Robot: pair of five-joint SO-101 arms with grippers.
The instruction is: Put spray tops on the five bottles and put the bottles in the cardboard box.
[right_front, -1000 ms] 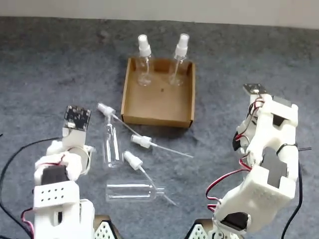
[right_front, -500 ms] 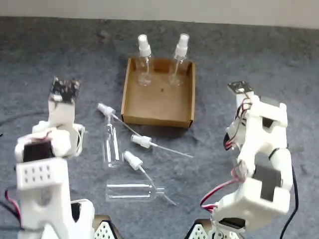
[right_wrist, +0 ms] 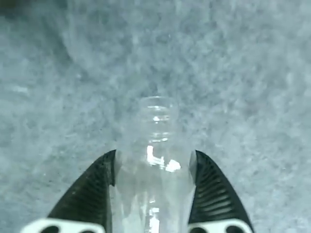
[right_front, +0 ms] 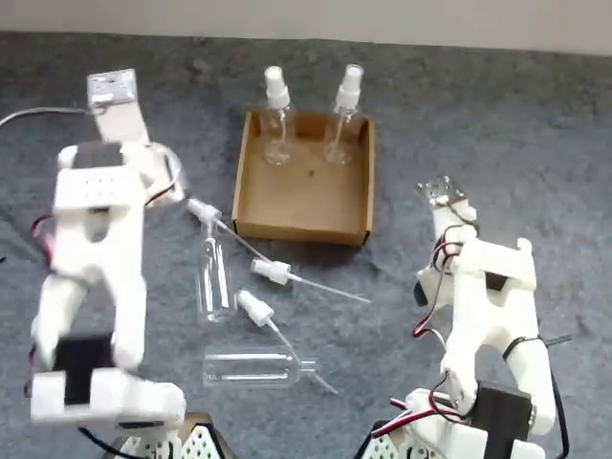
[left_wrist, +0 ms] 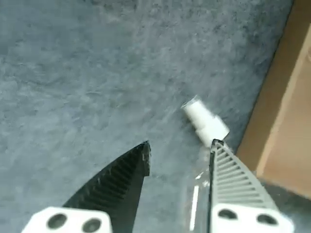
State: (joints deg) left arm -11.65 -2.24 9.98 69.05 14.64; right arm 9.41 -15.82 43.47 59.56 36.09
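Left hand [left_wrist: 181, 144] farther forward, open, spray top [left_wrist: 206, 121] just past one fingertip; right hand [right_wrist: 154, 156] tight around uncapped bottle [right_wrist: 155, 121].

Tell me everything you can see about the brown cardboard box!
The cardboard box is a shallow, open-topped tray of plain brown cardboard with low walls and a small dark spot on its floor. It sits flat on the grey table cover, toward the far middle of the table. Inside, along its far wall, a first bottle and a second bottle stand upright, both clear with white spray tops. The rest of its floor is bare.
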